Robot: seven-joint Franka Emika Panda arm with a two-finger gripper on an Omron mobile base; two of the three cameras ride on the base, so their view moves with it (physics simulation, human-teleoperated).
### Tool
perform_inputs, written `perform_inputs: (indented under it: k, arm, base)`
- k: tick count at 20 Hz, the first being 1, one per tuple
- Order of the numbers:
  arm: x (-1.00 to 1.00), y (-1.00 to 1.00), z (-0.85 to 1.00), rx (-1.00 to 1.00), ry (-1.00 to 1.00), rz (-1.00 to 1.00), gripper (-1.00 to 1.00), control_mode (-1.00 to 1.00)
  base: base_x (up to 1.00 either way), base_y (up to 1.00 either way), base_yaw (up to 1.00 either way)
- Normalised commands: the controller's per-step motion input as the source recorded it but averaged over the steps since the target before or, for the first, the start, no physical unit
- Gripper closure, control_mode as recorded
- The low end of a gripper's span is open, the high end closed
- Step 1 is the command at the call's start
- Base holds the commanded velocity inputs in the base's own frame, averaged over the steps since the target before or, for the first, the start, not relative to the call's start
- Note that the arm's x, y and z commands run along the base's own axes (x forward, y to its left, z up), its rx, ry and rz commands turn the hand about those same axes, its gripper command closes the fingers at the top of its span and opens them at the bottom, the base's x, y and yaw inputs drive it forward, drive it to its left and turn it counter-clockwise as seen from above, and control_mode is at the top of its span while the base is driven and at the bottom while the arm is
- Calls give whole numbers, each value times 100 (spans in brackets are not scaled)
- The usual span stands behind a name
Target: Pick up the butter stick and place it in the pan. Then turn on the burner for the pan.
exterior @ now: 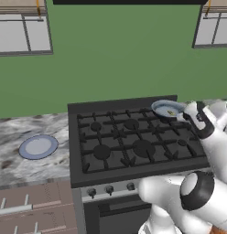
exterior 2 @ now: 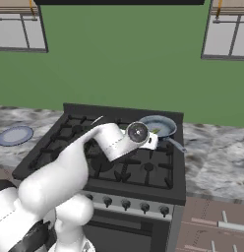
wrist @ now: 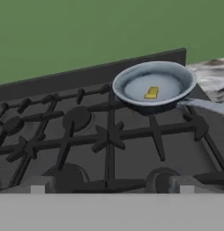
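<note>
The grey-blue pan point(wrist: 132, 85) sits on the stove's back right corner, its silvery handle point(wrist: 206, 106) pointing right. A small yellow butter stick point(wrist: 151, 93) lies flat inside it, a little right of centre. The same pan point(exterior: 168, 109) point(exterior 2: 158, 127) appears in both base views. The burner beneath it is hidden by the pan; black grate bars point(wrist: 109, 135) spread out around it. My gripper point(wrist: 111, 191) hovers above the stove's front middle, short of the pan, open, fingertips point(wrist: 38, 188) wide apart with nothing between them.
A row of knobs point(exterior 2: 126, 204) point(exterior: 109, 188) lines the stove's front panel. A flat blue-rimmed plate point(exterior: 38, 147) point(exterior 2: 15, 135) lies on the marble counter to the left. More counter point(exterior 2: 217, 152) extends to the right of the stove. A green wall rises behind.
</note>
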Motion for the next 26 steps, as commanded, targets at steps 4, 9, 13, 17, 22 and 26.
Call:
perform_inputs:
  k: [4, 9, 13, 17, 22, 26]
  arm:
    - [-100, 0, -5, -7, -14, 4, -100, -100]
    - [-93, 0, -39, -9, -13, 5, -100, -100]
    - [-100, 0, -48, -10, -19, 3, -100, -100]
    - [-58, 0, -56, -9, -1, 2, -100, -100]
    - [-13, -1, -44, -14, -1, 3, -100, -100]
    - [-31, -17, -40, -2, -8, 0, -100, -100]
  base:
    - [0, 0, 0]
    - [0, 0, 0]
    - [0, 0, 0]
    - [0, 0, 0]
    - [0, 0, 0]
    - [0, 0, 0]
